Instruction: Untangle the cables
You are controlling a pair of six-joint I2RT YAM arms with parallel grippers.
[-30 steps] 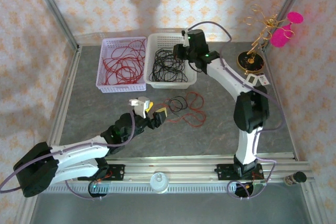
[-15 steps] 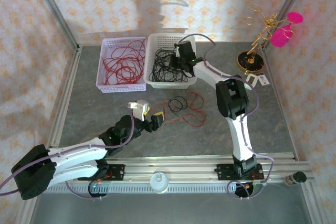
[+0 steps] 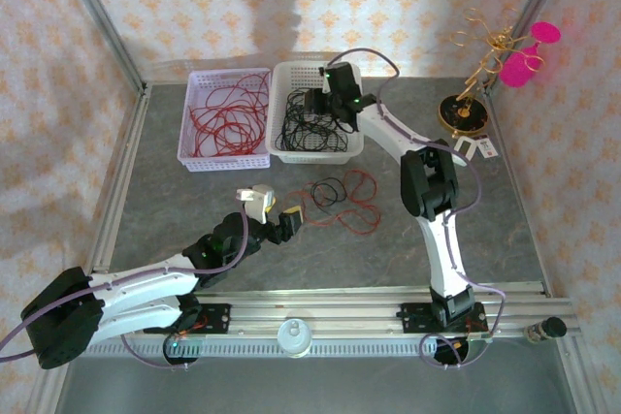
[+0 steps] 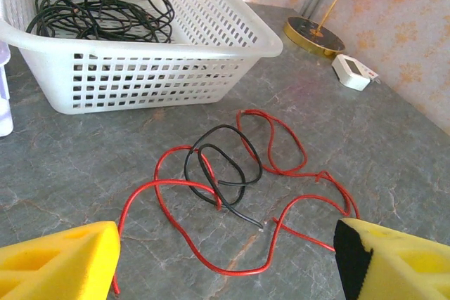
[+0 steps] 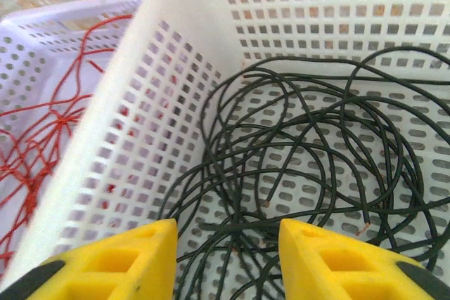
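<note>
Your right tool [image 5: 226,244] hangs parted over the basket [image 5: 140,103], your left tool [image 4: 226,247] wide (both empty); next, likely, lift the black loop [image 4: 188,166] off the red cable [image 4: 169,182].

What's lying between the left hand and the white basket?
The tangled red and black cables lie there on the table, seen in the left wrist view.
</note>
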